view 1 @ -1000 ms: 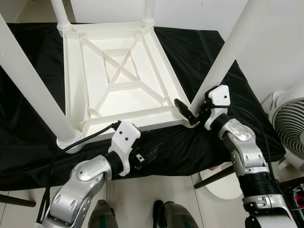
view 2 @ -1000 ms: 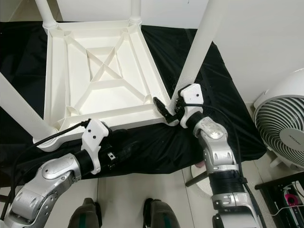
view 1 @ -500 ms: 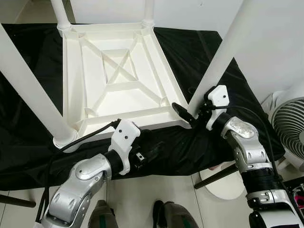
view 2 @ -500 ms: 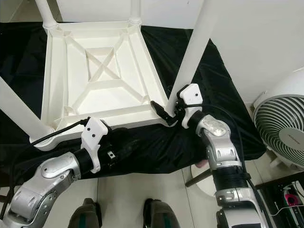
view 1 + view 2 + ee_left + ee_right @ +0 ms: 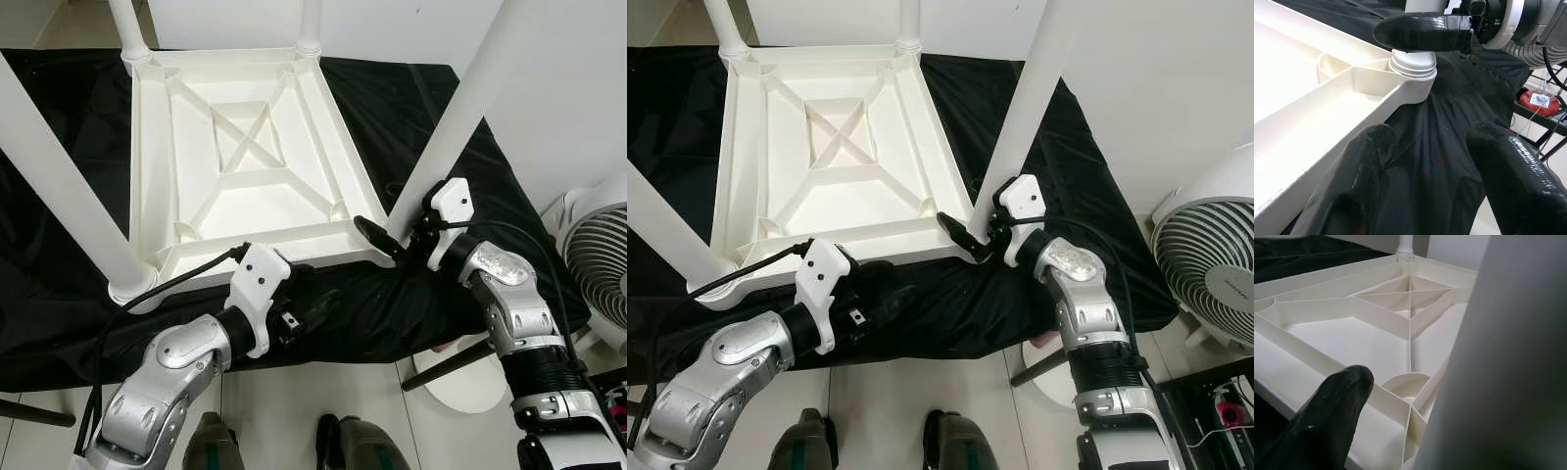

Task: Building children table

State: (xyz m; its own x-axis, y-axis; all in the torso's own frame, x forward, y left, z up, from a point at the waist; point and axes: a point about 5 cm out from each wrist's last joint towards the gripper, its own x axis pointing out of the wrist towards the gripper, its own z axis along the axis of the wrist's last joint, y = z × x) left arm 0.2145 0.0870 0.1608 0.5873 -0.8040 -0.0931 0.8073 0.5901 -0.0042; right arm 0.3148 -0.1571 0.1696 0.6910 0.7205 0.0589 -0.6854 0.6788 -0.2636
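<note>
Four white legs stand in the corner sockets of the upturned table top [image 5: 245, 157], which lies underside-up on a black cloth [image 5: 460, 186] with its ribbed frame showing. The step in hand is judged to be seating or tightening the near-right leg [image 5: 460, 117] in its corner socket [image 5: 1413, 68].

Right gripper [image 5: 402, 240]: positioned at the base of the near-right leg, just above the socket. One black finger [image 5: 375, 237] lies along the left side of the leg; the other finger is hidden behind the leg. The fingers appear to straddle the leg, but whether they are clamped on it cannot be told.

Left gripper [image 5: 1435, 176]: fingers spread apart, holding nothing, hovering over the cloth just beside the near edge of the table top.

Next move, as a judgement: confirm firm contact on the leg, then turn or press it home while the table top is kept from shifting. A white fan [image 5: 598, 245] stands at the far right of the scene, well apart.
</note>
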